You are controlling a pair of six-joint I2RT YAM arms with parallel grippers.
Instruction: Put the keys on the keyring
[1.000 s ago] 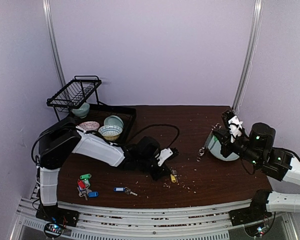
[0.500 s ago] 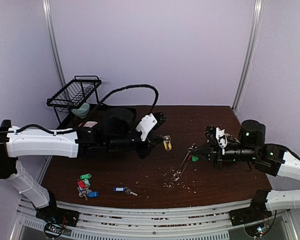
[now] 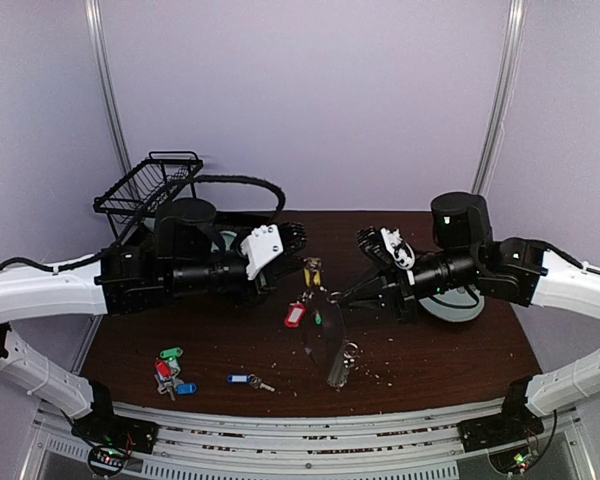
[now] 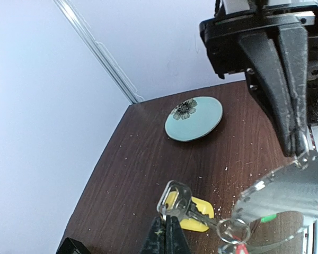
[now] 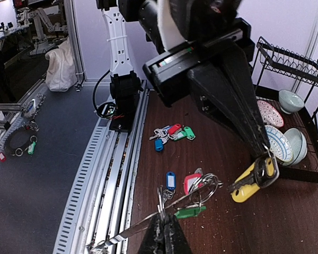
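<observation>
Arms swung inward, grippers now close together above table (image 3: 430, 350) centre. Left gripper (image 4: 166, 228) — jaws pressed onto yellow-tagged key (image 4: 193, 216). Right gripper (image 5: 163, 225) — pinching keyring (image 4: 286, 193) rim, mid-air; red tag (image 3: 295, 316), green tag (image 3: 317, 318) hang from it. Loose keys (image 3: 170, 368) on table, left.

Robot laboratory test cell.
Plain pale walls (image 3: 310, 100), slotted aluminium rails (image 3: 280, 440) under the table (image 3: 430, 360), more robot arms (image 5: 34, 21) across the grey floor (image 5: 37, 174).
</observation>
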